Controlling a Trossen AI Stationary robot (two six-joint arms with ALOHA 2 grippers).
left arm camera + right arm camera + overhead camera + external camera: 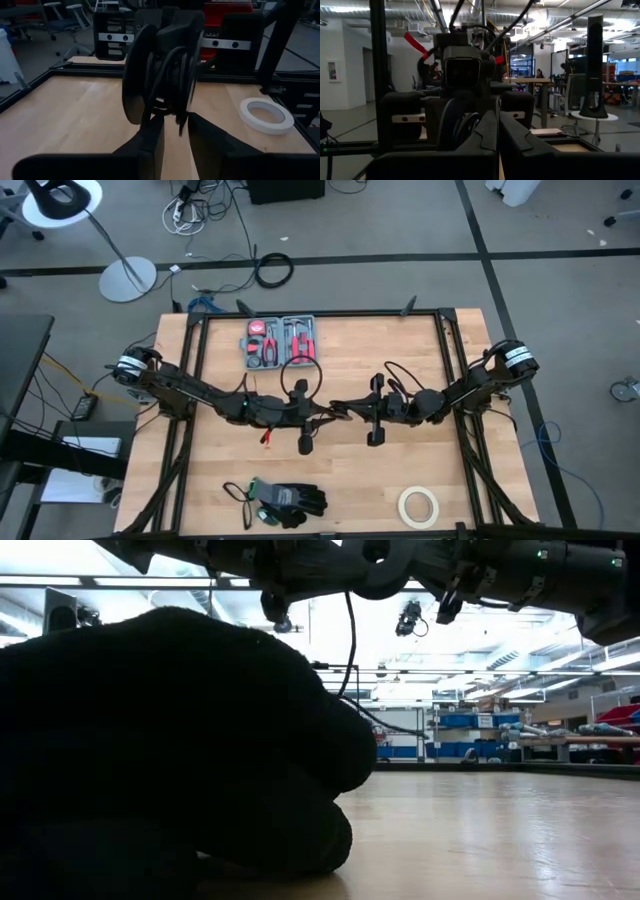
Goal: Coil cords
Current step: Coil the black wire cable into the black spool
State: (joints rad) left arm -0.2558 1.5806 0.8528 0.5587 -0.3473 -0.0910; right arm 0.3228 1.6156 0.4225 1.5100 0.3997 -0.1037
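The black cord is wound into a small round coil that stands on edge above the table's middle, between my two grippers. A loose loop of it shows as a hanging strand in the low view. My left gripper reaches in level from the table's left, fingers on the coil's lower rim. My right gripper comes level from the right, shut, its tips right beside the coil. My left gripper has the coil's lower rim between its two fingers, one on each flat side, coming level from the table's left. The coil stands upright on edge above the fingertips, clear of the table. One strand hangs down through the gap. My right gripper is shut close against the coil; the coil and its own fingers hide the spot, so I cannot tell whether it touches the cord.
A grey tool case lies at the far middle. Black gloves lie at the near edge and block most of the low view. A white tape roll lies near right. The frame's black posts stand at the table's corners.
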